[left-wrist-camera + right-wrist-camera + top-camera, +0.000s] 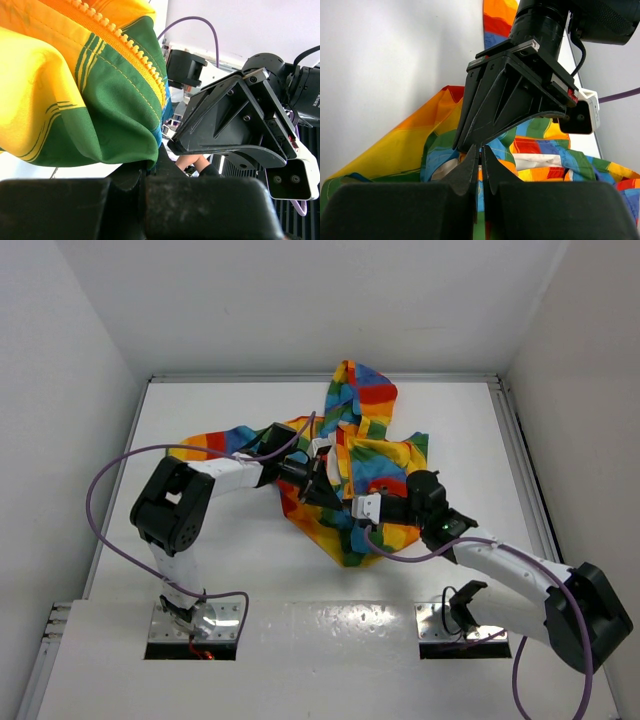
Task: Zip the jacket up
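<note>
showing the jacket (365,455) in a crumpled heap near the middle of the tabletop (250,580), with one striped part trailing to the left and another reaching toward the far edge. i judge the task barely begun. in the left wrist view the orange zipper (125,45) shows a single bare row of teeth along a free fabric edge, with no mating row joined to it, so the front reads as open. i cannot find the slider in any view. what is left, as i read it, is to bring the two bottom ends together, seat them, and run the slider up. the left end effector (150,170) is clamped on a fold of green and yellow cloth just below that zipper edge. the right end effector (480,162) faces it from close by over the heap, its fingertips brought together to a bare sliver. whether they nip fabric or a zipper part, i cannot tell.
</note>
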Tool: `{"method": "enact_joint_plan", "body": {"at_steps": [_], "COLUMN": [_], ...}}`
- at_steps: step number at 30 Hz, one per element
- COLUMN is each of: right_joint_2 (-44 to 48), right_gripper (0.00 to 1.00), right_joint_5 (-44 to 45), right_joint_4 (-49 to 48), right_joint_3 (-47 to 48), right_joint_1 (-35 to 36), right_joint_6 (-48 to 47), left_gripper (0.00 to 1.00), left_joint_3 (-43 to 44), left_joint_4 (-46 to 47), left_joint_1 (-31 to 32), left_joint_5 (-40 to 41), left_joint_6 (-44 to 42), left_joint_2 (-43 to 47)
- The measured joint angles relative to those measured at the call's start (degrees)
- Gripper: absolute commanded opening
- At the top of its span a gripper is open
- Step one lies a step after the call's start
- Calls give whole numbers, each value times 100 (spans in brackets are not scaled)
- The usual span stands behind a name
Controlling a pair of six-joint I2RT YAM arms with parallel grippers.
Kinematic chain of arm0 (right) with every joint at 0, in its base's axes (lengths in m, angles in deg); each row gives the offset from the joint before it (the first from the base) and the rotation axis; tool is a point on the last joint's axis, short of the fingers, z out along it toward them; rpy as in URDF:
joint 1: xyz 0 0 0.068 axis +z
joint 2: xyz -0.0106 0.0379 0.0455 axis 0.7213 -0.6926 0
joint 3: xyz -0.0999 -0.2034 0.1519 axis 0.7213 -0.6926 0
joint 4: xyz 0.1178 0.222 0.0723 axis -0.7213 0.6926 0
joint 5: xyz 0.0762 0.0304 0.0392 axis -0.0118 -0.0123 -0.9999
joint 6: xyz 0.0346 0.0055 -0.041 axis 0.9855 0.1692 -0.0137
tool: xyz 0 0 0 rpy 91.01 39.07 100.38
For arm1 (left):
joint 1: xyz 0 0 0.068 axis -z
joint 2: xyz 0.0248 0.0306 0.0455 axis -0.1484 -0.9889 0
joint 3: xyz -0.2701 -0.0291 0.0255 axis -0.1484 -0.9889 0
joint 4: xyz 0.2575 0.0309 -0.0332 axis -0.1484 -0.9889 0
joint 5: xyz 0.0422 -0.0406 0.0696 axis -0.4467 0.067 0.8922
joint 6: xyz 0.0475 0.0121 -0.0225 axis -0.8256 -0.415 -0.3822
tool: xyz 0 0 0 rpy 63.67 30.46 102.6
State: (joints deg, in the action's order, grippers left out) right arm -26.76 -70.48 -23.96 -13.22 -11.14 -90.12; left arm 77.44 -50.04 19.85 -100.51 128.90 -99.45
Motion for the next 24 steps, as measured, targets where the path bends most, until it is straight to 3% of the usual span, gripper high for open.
{"method": "enact_joint_plan", "body": {"at_steps": [24], "right_joint_2": [-79], "right_gripper": [4], "right_joint_5": [-42], "right_joint_4": [66], "right_joint_3": [74], "right_joint_1": [-55], "right_joint_6": [68], "left_gripper": [0], "left_joint_3": [61], "left_joint_4": [26], "left_joint_1": [87], "left_joint_5": [0], "left_joint_6": [-284], "left_joint_2": [0]}}
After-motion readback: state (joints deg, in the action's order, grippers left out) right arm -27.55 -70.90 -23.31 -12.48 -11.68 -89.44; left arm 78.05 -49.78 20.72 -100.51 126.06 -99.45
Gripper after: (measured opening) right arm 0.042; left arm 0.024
